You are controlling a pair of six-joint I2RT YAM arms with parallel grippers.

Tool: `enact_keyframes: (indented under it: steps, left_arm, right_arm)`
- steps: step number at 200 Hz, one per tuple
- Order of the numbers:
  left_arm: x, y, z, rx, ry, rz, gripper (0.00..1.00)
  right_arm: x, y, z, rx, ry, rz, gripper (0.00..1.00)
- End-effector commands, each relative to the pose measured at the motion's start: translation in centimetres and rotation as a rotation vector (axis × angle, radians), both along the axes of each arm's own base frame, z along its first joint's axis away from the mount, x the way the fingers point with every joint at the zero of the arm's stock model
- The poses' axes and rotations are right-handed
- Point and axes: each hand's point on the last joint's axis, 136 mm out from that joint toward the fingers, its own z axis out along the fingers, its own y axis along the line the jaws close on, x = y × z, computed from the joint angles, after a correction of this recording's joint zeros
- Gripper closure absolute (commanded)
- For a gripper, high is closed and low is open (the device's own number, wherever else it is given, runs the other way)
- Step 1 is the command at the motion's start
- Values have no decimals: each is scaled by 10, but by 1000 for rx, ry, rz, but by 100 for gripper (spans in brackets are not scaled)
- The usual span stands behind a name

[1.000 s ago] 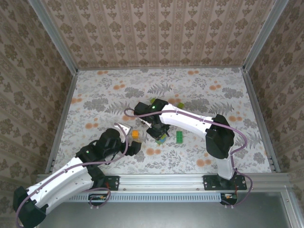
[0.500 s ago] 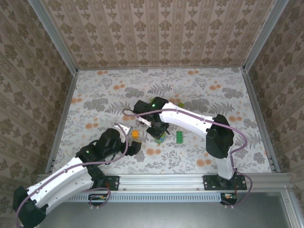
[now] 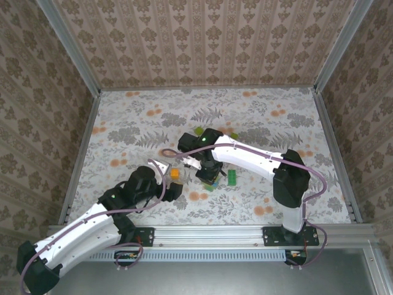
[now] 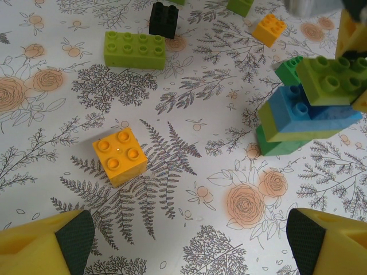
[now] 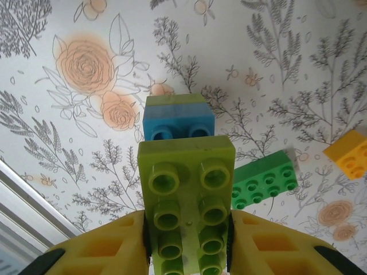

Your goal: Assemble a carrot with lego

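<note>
- Here, at the left, the left hand (image 4: pixel 189 238) hovers low over the table (image 4: pixel 46 132); its fingers are spread wide with nothing between them
- Just beyond it, a little left of its centre line, sits a loose orange brick (image 4: pixel 119 156); it is square, so it has no long axis to line up with; from above it lies between the two hands with the left hand nearer, so I judge that arm better placed to fetch it
- Farther off lie a long lime-green brick (image 4: pixel 135 50), its long axis running left to right, a black brick (image 4: pixel 163 19) and a second orange brick (image 4: pixel 269 28)
- To the right a stack of green and blue bricks (image 4: pixel 298 114) stands on the table; the right hand (image 5: pixel 186 252) is over it, nearly closed, pads against both sides of the top lime-green brick (image 5: pixel 186 189), apparently gripping it
- The carrot is not yet built; the lego (image 3: pixel 233 177) lies scattered, with no orange piece joined to a green one
- Rightmost, a dark green brick (image 5: pixel 265 179) lies flat just beside the stack
- No brand or lettering can be read on any stud
</note>
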Motion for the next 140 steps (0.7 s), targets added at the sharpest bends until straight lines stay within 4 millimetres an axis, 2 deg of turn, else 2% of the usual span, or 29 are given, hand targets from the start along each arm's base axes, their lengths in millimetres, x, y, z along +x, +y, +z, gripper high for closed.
enact_keyframes:
  steps: [1, 86, 120, 140]
  left_arm:
    - [-2, -3, 1, 8, -15, -33, 10]
    - [-2, -4, 0, 10, -10, -34, 10]
    - [-2, -4, -1, 11, -9, -35, 10]
    - [-2, -4, 0, 10, -11, -35, 10]
  right_arm:
    - [-9, 2, 2, 26, 30, 39, 64]
    - [-20, 6, -3, 29, 52, 69, 56]
    - [-19, 6, 0, 36, 45, 72, 45]
    - [-19, 6, 4, 44, 36, 72, 34]
